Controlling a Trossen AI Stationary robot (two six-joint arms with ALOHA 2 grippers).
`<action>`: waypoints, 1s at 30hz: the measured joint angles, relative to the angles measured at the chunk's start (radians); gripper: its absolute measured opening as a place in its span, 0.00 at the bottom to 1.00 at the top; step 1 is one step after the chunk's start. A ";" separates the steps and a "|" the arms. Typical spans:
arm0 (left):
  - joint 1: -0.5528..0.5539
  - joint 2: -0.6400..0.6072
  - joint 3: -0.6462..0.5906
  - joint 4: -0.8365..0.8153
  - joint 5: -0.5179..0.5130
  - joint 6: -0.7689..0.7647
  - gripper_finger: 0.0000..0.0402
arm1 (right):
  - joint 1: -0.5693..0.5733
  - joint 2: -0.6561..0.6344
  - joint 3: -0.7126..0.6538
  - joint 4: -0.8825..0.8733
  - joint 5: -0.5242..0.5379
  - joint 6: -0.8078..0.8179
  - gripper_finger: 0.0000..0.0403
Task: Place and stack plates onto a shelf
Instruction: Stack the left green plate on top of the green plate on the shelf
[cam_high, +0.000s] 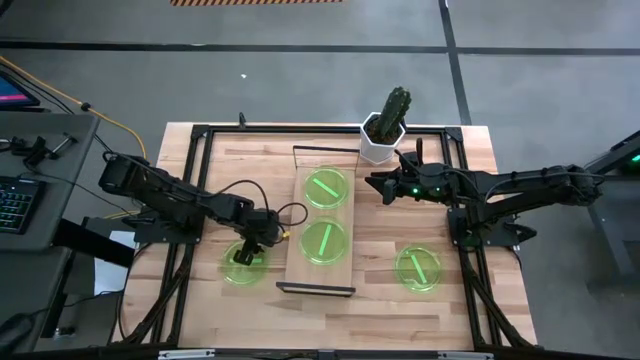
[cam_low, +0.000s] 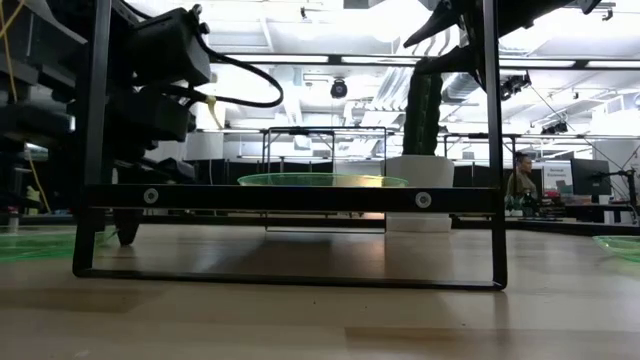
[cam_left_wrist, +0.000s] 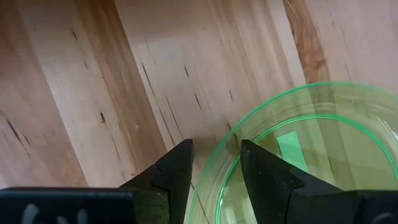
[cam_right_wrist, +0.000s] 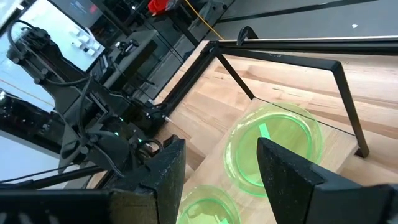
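Two green plates lie flat on the light-wood shelf (cam_high: 320, 215), one toward its far end (cam_high: 326, 187) and one toward its near end (cam_high: 324, 241). In the low view a plate (cam_low: 322, 180) shows on top of the shelf (cam_low: 290, 198). A third plate (cam_high: 243, 267) rests on the table left of the shelf, and a fourth (cam_high: 417, 267) right of it. My left gripper (cam_high: 243, 255) is down over the third plate, open, with its fingers on either side of the rim (cam_left_wrist: 231, 140). My right gripper (cam_high: 376, 186) hovers open, right of the shelf's far plate (cam_right_wrist: 273, 146). My left gripper (cam_left_wrist: 216, 149) comes from above, one finger (cam_left_wrist: 261, 171) inside the plate's rim and the other (cam_left_wrist: 177, 165) outside over bare table. The plate lies flat on the table. Whether either finger touches the rim I cannot tell.
A cactus in a white pot (cam_high: 383, 130) stands at the table's far edge, beside the shelf's far end. Black frame rails (cam_high: 190, 180) run along the table's left and right sides. A keyboard (cam_high: 15, 200) sits on a desk off the table's left. A person (cam_low: 520, 180) shows far behind.
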 joint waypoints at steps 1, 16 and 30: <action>0.000 0.002 0.000 0.000 0.001 0.005 0.32 | 0.000 0.000 0.000 -0.001 0.000 0.000 0.45; 0.036 -0.015 0.037 -0.104 -0.033 -0.061 0.02 | 0.000 0.000 0.000 -0.004 0.000 -0.003 0.45; 0.138 -0.479 0.077 -0.312 -0.432 -0.547 0.00 | 0.000 0.000 0.000 -0.030 0.001 -0.002 0.45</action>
